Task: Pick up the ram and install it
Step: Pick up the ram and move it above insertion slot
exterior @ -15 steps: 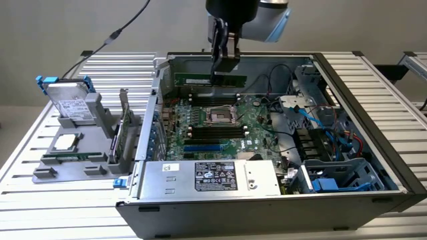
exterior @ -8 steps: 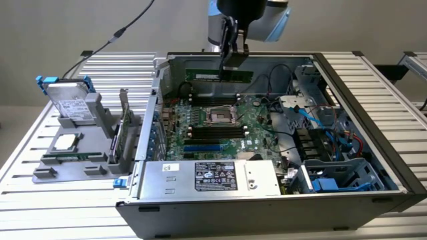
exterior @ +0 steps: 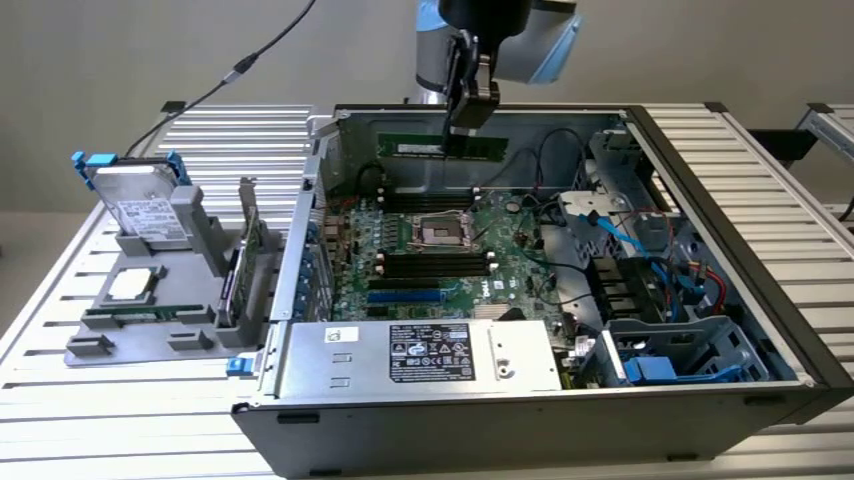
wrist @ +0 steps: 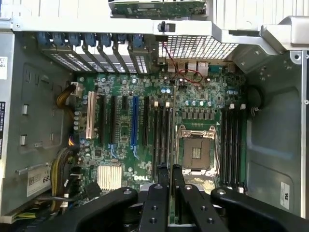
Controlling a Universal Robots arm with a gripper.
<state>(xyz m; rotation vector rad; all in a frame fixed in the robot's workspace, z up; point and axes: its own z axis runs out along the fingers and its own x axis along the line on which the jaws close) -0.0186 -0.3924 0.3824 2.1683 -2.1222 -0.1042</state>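
Gripper [exterior: 467,128] has its jaws closed narrow on the ram [exterior: 414,147], pinching its top edge near the middle. The ram is a thin, long green stick with small dark chips, held level and on edge, in the air above the motherboard [exterior: 507,270] by the far wall of the open computer case [exterior: 534,430]. Black memory slots [exterior: 427,265] flank the CPU socket [exterior: 443,232] below. The case sits on the slatted tabletop [exterior: 134,420], toward the edge at the exterior view's right.
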